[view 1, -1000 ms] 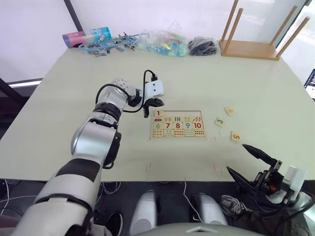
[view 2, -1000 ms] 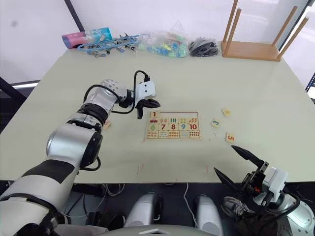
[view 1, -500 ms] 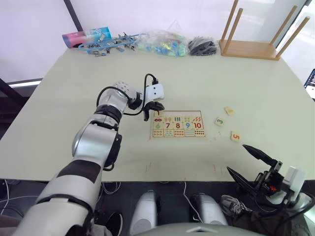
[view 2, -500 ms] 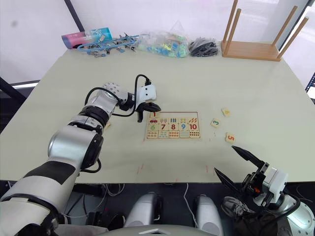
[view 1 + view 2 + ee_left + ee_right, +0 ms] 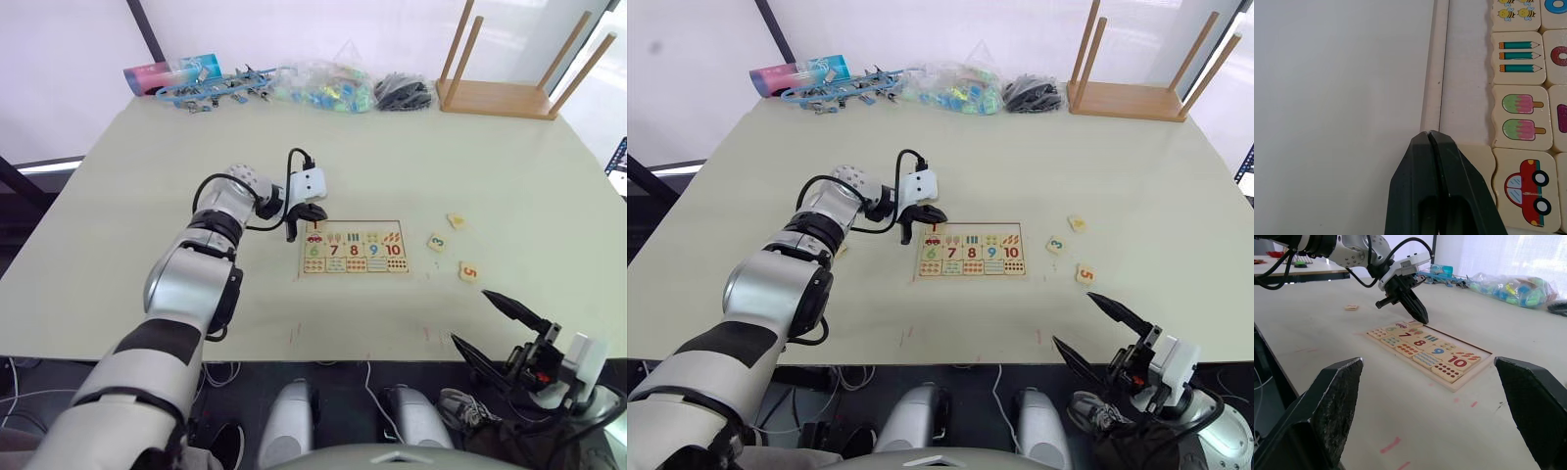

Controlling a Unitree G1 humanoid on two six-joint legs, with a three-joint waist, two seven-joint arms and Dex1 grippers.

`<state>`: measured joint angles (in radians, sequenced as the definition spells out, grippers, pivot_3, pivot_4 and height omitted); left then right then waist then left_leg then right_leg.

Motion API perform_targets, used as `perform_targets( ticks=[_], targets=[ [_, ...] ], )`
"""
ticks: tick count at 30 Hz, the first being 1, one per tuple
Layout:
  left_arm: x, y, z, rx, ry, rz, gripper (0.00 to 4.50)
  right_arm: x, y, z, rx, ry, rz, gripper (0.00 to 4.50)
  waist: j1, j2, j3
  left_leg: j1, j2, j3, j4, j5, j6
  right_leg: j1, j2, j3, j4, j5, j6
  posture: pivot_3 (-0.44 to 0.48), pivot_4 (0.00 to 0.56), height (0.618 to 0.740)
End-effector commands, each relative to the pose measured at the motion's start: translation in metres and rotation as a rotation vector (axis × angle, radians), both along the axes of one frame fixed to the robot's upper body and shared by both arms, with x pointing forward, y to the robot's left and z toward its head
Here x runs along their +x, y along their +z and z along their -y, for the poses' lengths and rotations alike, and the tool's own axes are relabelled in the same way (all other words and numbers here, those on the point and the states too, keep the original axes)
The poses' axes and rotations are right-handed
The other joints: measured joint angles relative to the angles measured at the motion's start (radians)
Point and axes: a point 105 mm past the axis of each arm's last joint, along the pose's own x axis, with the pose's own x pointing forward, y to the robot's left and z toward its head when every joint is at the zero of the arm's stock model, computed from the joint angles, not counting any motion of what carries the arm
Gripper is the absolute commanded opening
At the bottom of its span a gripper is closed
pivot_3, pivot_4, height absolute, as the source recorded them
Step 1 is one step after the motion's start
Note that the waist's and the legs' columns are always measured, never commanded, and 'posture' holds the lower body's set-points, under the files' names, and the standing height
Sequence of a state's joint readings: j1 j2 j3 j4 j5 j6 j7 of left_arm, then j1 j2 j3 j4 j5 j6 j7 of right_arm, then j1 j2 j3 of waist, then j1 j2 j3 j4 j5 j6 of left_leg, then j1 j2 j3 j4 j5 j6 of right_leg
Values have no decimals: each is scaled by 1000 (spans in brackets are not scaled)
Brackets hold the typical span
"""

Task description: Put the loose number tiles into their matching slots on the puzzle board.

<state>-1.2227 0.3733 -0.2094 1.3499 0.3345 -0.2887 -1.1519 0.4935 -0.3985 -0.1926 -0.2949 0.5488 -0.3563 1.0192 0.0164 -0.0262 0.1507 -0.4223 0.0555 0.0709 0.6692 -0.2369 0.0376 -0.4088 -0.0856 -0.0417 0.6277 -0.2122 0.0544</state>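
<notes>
The puzzle board (image 5: 355,271) lies flat in the middle of the table, showing picture cells and big numbers 6 to 10. My left gripper (image 5: 1429,133) is shut with nothing in it, its tips resting on the board's frame at the far left corner. Beside the tips a pale tile (image 5: 1475,157) sits in the corner slot above the car cell. The other matching slots (image 5: 1466,73) along that edge are bare. The loose number tiles 3 (image 5: 437,241) and 5 (image 5: 469,271) and another tile (image 5: 457,221) lie right of the board. One more tile (image 5: 1351,307) lies left of it. My right gripper (image 5: 470,315) hangs open off the table's front right edge.
Along the far edge lie a pink and blue tube (image 5: 171,73), blue clips (image 5: 220,88), a bag of coloured pieces (image 5: 328,86) and a black bundle (image 5: 404,92). An upturned wooden stool (image 5: 509,69) stands at the far right corner.
My left gripper has shifted very slightly at the board's corner and stays shut. My right gripper has not moved. The tiles have not moved.
</notes>
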Motion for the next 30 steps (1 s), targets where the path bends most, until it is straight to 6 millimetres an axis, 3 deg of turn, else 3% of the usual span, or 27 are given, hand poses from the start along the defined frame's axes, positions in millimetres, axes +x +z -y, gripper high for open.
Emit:
perform_targets(
  ticks=[1,14,23,30],
  targets=[
    [1,2,0,-2,-1,5,37,-2,8,-2,-5,3,45,4500,0,0,0,0,0,0,0,0,0,0,0,0,0,0,0,0,150,737],
    [0,6,4,-49,-8,7,37,-2,7,-2,-4,4,42,4500,0,0,0,0,0,0,0,0,0,0,0,0,0,0,0,0,150,737],
    [2,40,7,-285,-2,3,37,-1,8,0,-4,11,41,4500,-1,0,0,0,0,0,0,0,0,0,0,0,0,0,0,0,150,737],
    [0,69,-18,-464,20,10,37,1,9,1,-3,22,41,4500,-2,0,0,0,0,0,0,0,0,0,0,0,1,0,0,0,150,737]
  ],
)
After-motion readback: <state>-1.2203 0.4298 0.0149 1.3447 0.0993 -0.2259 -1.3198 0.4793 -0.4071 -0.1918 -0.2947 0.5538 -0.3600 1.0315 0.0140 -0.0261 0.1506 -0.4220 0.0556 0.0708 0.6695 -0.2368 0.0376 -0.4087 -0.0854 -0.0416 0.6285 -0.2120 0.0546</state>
